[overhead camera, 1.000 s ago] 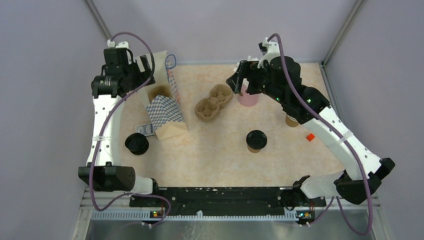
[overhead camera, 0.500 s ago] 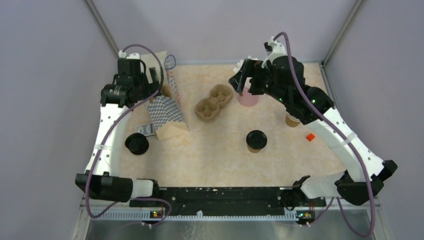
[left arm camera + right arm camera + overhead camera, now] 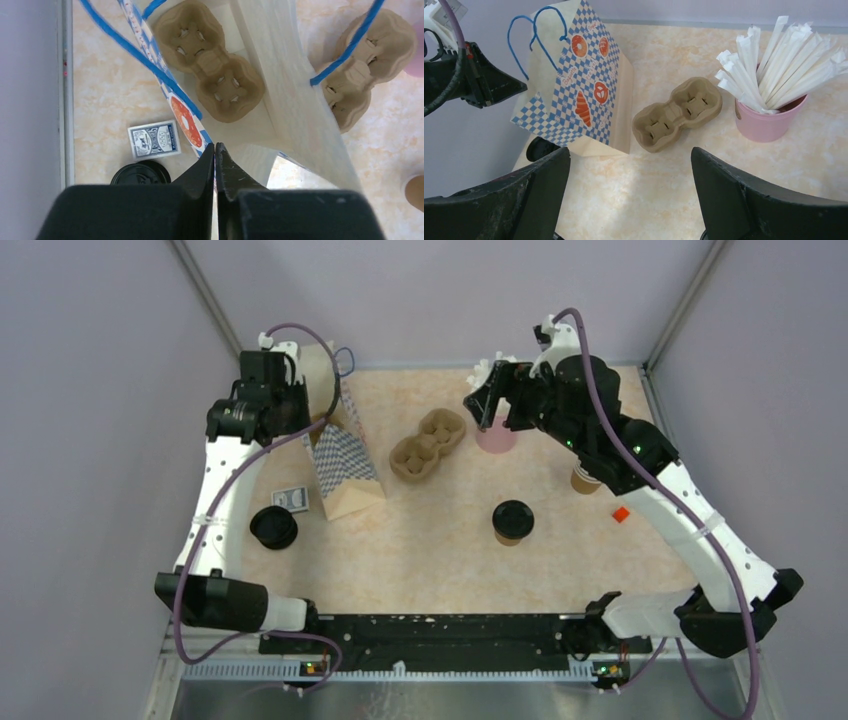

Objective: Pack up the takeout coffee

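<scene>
Your left claw (image 3: 215, 149) is pinching the paper bag (image 3: 348, 462) by its rim, and your right claw (image 3: 630, 152) is hanging wide apart, empty. The coffee (image 3: 512, 521) is standing on the table (image 3: 430, 565), well apart from the bag, so the packing itself is still waiting.

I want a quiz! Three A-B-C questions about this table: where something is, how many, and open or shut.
1. Where are the straws? A. pink cup B. drawer C. glass jar
2. How many cup carriers are there? A. one B. two C. four
3. The right tool is: A. shut tight B. wide open C. holding a straw
Answers: 1 A, they stick up out of it. 2 B, one sits in the bag, one on the table. 3 B, its jaws stand far apart.
</scene>
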Robot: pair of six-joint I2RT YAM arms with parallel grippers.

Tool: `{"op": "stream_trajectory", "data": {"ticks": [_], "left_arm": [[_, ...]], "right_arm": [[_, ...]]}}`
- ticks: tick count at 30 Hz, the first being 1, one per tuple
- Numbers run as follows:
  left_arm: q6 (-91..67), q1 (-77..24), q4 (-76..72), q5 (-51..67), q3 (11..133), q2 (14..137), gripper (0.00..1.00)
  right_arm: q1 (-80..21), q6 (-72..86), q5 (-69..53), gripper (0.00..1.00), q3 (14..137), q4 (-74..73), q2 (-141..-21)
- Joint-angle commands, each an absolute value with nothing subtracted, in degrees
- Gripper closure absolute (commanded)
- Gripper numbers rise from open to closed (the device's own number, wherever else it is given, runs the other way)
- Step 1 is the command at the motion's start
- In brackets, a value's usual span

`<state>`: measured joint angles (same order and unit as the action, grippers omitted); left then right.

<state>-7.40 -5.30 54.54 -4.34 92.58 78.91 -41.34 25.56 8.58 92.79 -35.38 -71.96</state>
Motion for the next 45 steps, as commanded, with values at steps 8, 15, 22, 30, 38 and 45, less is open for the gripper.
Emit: {"op": "stream_trajectory", "data": {"ticks": [8, 15, 22, 30, 38, 45], "left_arm": [[-6.50, -5.70, 64.32, 17.87, 103.48, 76.26, 1.00], [-10.44, -6.37, 72.82, 25.85, 105.12, 72.57, 1.00], [-6.86, -6.45, 75.51, 35.77, 101.10, 68.71, 1.00], [-2.75, -6.33, 77.41, 39.48, 97.67, 66.22, 1.00], [-1.41, -6.33, 76.01, 42.54, 94.27, 63.88, 1.00], [-0.53, -6.33, 75.67, 43.26, 93.52, 63.72, 1.00]], "right_arm": [[-41.04, 22.79, 9.54, 0.11, 96.18, -34.39, -71.09], [-41.07, 19.86, 8.82, 0.10, 96.96, -32.64, -72.84], [-41.04, 12.38, -3.48, 0.02, 95.73, -26.14, -76.29], [-39.96, 3.56, -11.69, 0.05, 101.50, -24.63, -88.07], [-37.02, -2.77, -24.99, 0.18, 114.55, -24.94, -103.28], [-36.91, -5.38, -34.27, 0.20, 116.48, -26.45, -109.71]]}}
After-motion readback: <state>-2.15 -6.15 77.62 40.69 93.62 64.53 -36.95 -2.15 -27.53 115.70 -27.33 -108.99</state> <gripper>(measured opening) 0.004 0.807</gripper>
